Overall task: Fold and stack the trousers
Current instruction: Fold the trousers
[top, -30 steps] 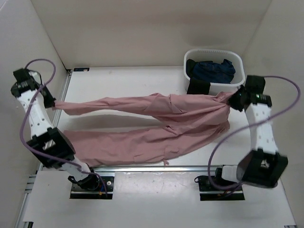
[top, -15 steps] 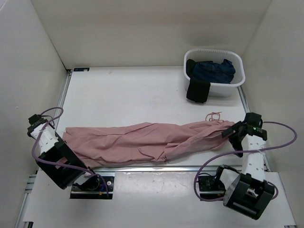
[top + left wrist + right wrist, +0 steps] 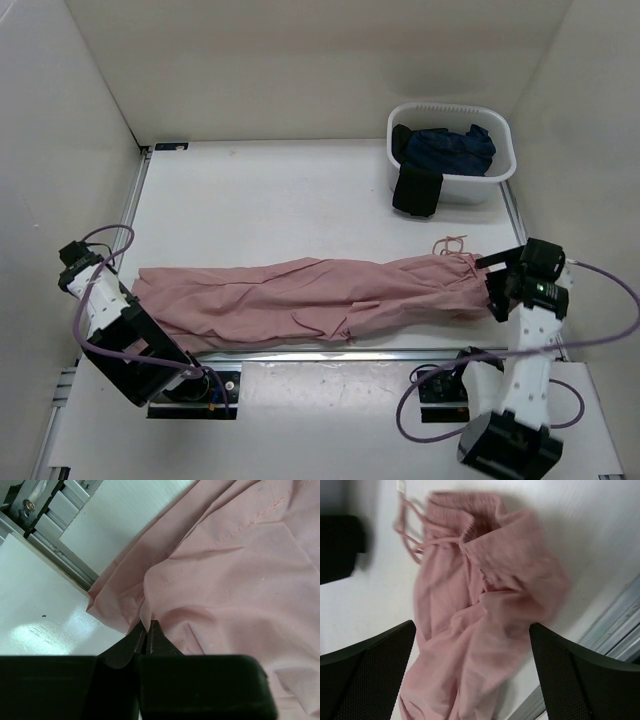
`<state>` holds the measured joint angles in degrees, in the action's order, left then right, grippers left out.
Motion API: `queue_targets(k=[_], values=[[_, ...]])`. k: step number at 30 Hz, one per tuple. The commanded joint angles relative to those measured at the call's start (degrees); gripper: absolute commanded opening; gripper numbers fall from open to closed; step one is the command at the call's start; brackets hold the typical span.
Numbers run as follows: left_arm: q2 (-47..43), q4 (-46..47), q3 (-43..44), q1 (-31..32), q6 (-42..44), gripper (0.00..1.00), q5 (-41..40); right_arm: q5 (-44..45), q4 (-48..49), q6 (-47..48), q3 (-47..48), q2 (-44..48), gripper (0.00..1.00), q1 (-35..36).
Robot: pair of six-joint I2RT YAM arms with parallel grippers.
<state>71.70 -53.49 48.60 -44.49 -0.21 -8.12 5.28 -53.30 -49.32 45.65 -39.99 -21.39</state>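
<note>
Left pincer [image 3: 146, 630] clamps trousers [image 3: 300, 295] at leg end; right pincer [image 3: 472, 627] gapes over waist

There is one pair of pink trousers [image 3: 300, 300], with one drawstring [image 3: 450, 243] at its waist end. One white plastic basket [image 3: 450, 106] holds one dark blue garment [image 3: 452, 148], and one black cloth [image 3: 415, 192] hangs over its rim. There are two arms, and two grippers: the left gripper [image 3: 146, 630] and the right gripper [image 3: 472, 630].

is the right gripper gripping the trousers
No, the right gripper hangs wide open over the waistband end of the trousers.
</note>
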Motion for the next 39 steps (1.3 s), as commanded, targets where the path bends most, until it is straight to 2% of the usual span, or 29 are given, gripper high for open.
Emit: queue_targets(k=[1,5,10,14,16,20,23,25,26,27,28,30,32,35,36,38,39], values=[[-0.42,1.02,2.64,0.02,0.21,0.14,-0.05,-8.44,9.77,-6.39,-5.82,-10.16,0.99,0.99],[0.19,0.5,4.22,-0.51,0.21,0.14,-0.05,-5.2,9.79,-5.35,-6.89,-16.69,0.99,1.0],[0.19,-0.03,5.27,-0.51,0.21,0.14,-0.05,-1.68,5.32,-3.24,-6.89,-18.02,0.98,0.47],[0.19,-1.08,5.8,-0.51,0.21,0.14,-0.05,5.42,-4.76,-4.64,-8.02,-12.23,0.98,0.47],[0.19,-1.09,5.81,-0.51,0.21,0.14,0.47,9.55,-6.72,-7.35,-10.56,-8.28,0.99,0.47],[1.42,-1.61,5.81,-0.51,0.21,0.14,1.09,8.96,0.64,-9.47,-15.4,-9.22,0.99,0.47],[1.42,-1.61,6.33,-0.51,0.21,0.14,1.09,8.34,8.19,-8.87,-16.29,-17.91,0.97,0.47],[1.42,-1.61,7.47,-0.51,0.21,0.14,1.09,8.34,11.72,-8.16,-16.29,-24.68,0.86,-0.05],[1.42,-1.61,7.48,-0.51,0.21,0.14,1.09,8.34,12.51,-7.29,-15.68,-27.31,0.67,-0.06],[1.42,-1.61,8.08,-0.51,0.21,0.14,1.7,8.95,13.04,-6.76,-14.72,-27.86,0.52,-0.06],[1.42,-1.61,8.7,-0.51,0.21,0.14,1.7,9.83,13.04,-6.75,-14.1,-27.86,0.16,-0.06],[2.47,-1.61,10.54,-0.51,0.21,0.14,2.85,12.11,11.65,-5.18,-10.77,-27.08,0.01,-0.06],[3.26,-1.61,12.65,-0.51,0.21,0.14,4.68,12.65,9.36,-2.12,-6.82,-26.38,0.0,-0.06],[6.69,-1.61,19.5,0.8,0.21,0.14,7.76,10.21,6.8,2.28,4.51,-26.37,0.0,-0.06],[9.48,-1.61,21.69,2.55,0.21,0.14,8.38,9.06,6.28,2.82,10.98,-26.37,0.0,0.55],[12.74,-2.93,29.77,4.23,0.21,0.14,9.17,5.64,6.28,2.83,18.04,-30.75,0.0,0.56],[16.33,-2.93,33.02,5.89,0.21,0.14,9.96,3.62,6.28,2.04,25.29,-32.85,0.0,1.17]])
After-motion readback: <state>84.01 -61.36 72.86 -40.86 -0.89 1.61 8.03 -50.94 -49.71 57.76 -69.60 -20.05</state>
